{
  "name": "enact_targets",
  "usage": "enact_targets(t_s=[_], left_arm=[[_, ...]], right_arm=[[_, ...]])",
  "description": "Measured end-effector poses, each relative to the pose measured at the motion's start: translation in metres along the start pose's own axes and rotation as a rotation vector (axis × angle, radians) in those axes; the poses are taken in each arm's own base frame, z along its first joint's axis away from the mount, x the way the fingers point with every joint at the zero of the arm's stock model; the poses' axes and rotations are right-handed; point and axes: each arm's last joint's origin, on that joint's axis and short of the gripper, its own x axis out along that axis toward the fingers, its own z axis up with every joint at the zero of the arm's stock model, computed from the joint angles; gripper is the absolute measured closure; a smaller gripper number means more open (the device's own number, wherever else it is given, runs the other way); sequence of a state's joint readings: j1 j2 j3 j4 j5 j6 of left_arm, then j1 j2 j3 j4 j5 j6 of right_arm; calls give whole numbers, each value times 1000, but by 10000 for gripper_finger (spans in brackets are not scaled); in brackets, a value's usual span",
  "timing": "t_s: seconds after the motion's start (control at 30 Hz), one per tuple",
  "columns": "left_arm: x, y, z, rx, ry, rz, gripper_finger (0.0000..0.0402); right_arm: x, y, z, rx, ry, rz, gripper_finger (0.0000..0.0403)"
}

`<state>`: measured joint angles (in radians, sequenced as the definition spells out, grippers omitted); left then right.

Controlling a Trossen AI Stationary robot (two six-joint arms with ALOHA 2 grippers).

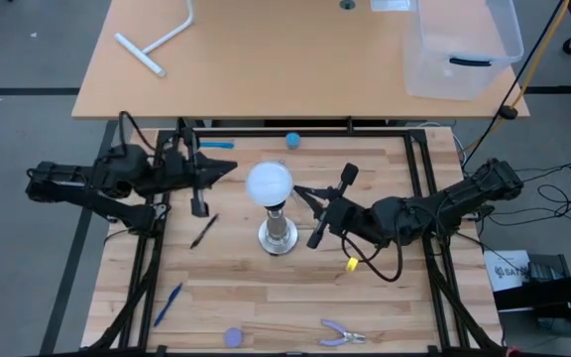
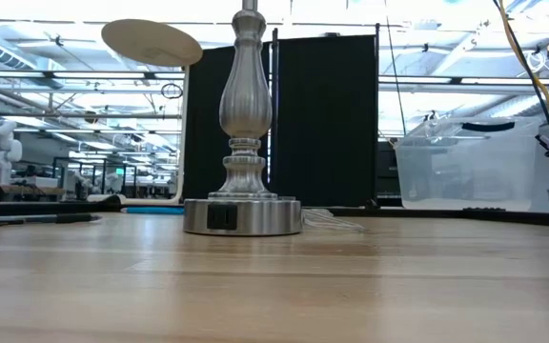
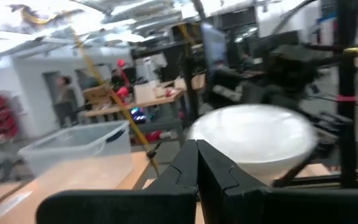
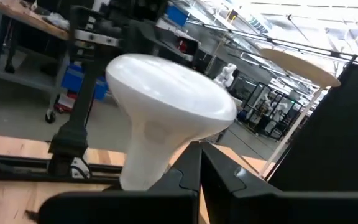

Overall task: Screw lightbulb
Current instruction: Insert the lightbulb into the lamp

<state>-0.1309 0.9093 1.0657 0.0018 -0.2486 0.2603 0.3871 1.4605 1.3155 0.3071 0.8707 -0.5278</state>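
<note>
The white lightbulb (image 1: 269,183) sits globe up on top of the silver lamp stand (image 1: 279,236) in the middle of the table, its narrow neck (image 4: 143,167) pointing down into the stand's top. In the low view only the stand (image 2: 243,143) shows. My left gripper (image 1: 232,167) is shut and level, just left of the globe with a small gap; in its wrist view the bulb (image 3: 253,137) lies ahead of the shut fingers (image 3: 197,149). My right gripper (image 1: 296,189) is shut and level, with its tips at the globe's right side. My right gripper's shut fingertips (image 4: 200,148) come level from the table's right side, at the bulb's lower right side (image 4: 188,134). I cannot tell whether they touch it. The bulb stays upright on the stand.
A small blue ball (image 1: 292,140) lies at the far edge. A black pen (image 1: 203,231), a blue pen (image 1: 168,303), a purple disc (image 1: 232,337) and pliers (image 1: 342,334) lie on the near half. A clear bin (image 1: 461,45) and a white T-shaped tube (image 1: 157,45) are on the table behind.
</note>
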Motion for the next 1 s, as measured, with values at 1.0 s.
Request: enact_targets(t_s=[1.0], left_arm=[[17,-27,-9,58,38,-73,402]], right_arm=[[14,-18,1,-8,-59,-45,403]])
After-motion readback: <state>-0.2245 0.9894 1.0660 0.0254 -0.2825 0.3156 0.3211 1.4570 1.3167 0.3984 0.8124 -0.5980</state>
